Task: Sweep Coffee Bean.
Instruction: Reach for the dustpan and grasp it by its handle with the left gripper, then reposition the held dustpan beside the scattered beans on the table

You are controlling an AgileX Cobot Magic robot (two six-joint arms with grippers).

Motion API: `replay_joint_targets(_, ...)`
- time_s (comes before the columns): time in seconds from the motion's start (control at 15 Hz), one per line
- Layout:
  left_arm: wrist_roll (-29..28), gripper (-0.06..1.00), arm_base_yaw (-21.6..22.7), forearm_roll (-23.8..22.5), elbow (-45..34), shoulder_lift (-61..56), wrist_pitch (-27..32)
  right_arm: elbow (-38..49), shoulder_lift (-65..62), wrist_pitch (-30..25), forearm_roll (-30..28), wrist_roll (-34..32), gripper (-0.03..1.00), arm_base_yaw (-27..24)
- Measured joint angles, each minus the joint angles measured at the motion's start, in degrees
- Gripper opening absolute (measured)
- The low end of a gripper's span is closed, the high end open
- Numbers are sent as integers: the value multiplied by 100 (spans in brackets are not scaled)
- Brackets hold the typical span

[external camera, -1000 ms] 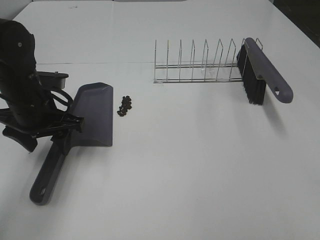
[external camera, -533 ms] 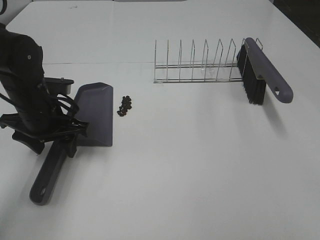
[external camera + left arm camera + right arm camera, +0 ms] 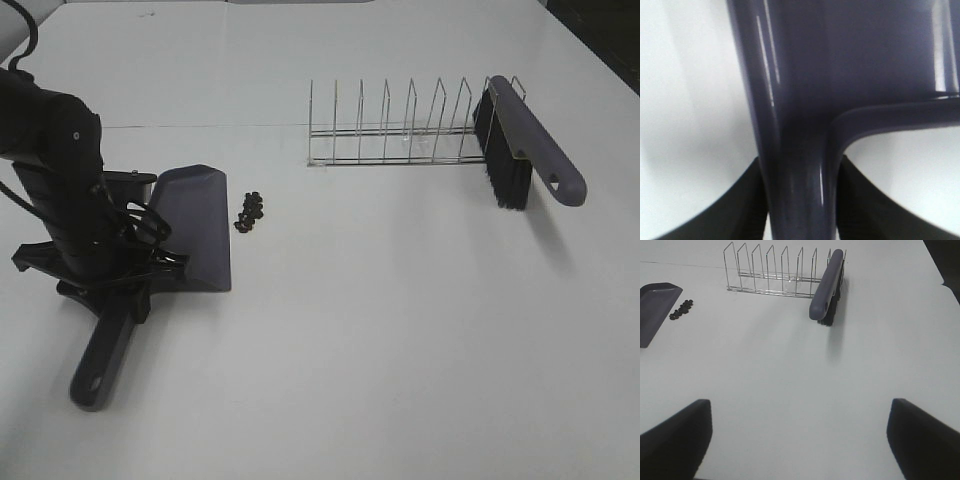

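Note:
A small cluster of dark coffee beans (image 3: pixel 249 211) lies on the white table just right of the grey-purple dustpan (image 3: pixel 195 225), a little apart from its blade. In the right wrist view the beans (image 3: pixel 681 309) sit beside the dustpan (image 3: pixel 652 305). My left gripper (image 3: pixel 125 290) is down over the dustpan's handle (image 3: pixel 100 355), where it joins the pan. The left wrist view shows the black fingers (image 3: pixel 742 210) pressed against both sides of the handle (image 3: pixel 797 165). My right gripper (image 3: pixel 800 440) is open and holds nothing. It is out of the high view.
A wire rack (image 3: pixel 390 125) stands at the back of the table. A grey-purple brush with black bristles (image 3: pixel 525 150) leans against its right end, also seen as the brush (image 3: pixel 827 285) in the right wrist view.
My left gripper has slid down along the handle and closed its jaws on it. The dustpan has shifted slightly on the table. The beans, rack and brush have not moved.

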State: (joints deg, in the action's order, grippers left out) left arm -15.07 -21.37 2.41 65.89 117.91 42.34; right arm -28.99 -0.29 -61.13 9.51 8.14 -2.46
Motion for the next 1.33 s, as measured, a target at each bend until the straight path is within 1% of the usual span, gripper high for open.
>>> replay_joint_targets(0.07,6,29,0,-34,0,0,0,0,0,0,0,0,80,0)
replay_joint_targets(0.13,-6,28,0,-40,11,0,29,0,0,0,0,0,80,0)
replay_joint_targets(0.4,-206,27,0,-52,29,6,52,0,0,0,0,0,80,0)
replay_joint_targets(0.67,-550,27,-6,-487,-11,-183,92,0,0,0,0,0,80,0)
replay_joint_targets(0.93,-636,27,-6,-636,-11,-751,201,0,0,0,0,0,80,0)
replay_joint_targets(1.33,-636,27,-6,-693,-11,-751,218,0,0,11,0,-46,80,0)
